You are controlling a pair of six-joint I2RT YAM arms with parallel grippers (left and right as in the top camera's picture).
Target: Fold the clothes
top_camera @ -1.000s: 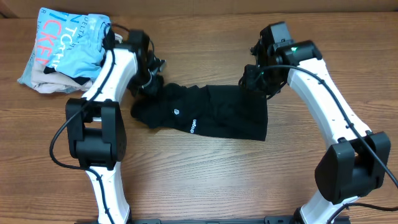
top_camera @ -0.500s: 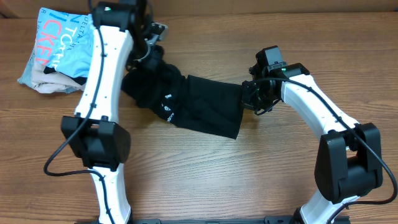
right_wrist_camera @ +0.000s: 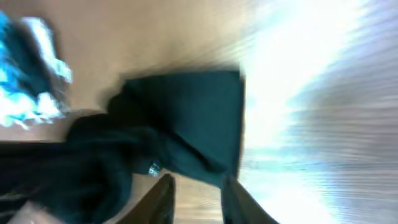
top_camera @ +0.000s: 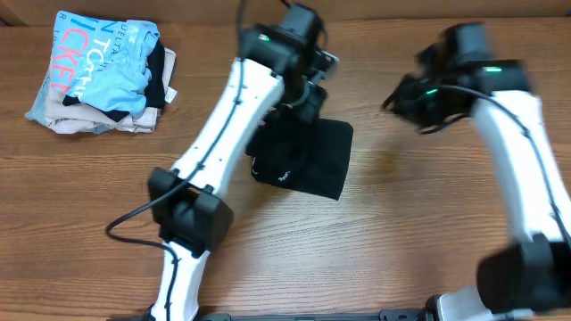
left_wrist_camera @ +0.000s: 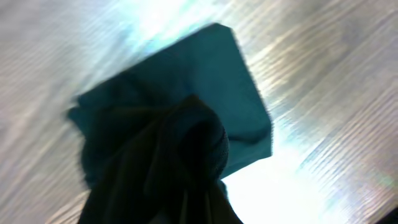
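Note:
The black shirt (top_camera: 312,160) lies in the middle of the table, doubled over into a compact shape, with small white lettering at its lower left. My left gripper (top_camera: 306,96) is shut on a bunch of the shirt's fabric and holds it up above the folded part. In the left wrist view the bunched fabric (left_wrist_camera: 180,155) hides the jaws. My right gripper (top_camera: 399,96) is open and empty, raised to the right of the shirt and clear of it. Its fingers (right_wrist_camera: 196,185) show bare wood between them, with the shirt (right_wrist_camera: 193,112) beyond.
A pile of light-blue, white and beige folded garments (top_camera: 98,71) with pink lettering sits at the far left corner. The brown wooden table (top_camera: 401,223) extends all round the shirt. The left arm (top_camera: 223,134) reaches diagonally across the table's middle.
My left gripper has swung right, carrying the shirt's left end over the rest. My right gripper has let go of the shirt's right edge and moved up and to the right.

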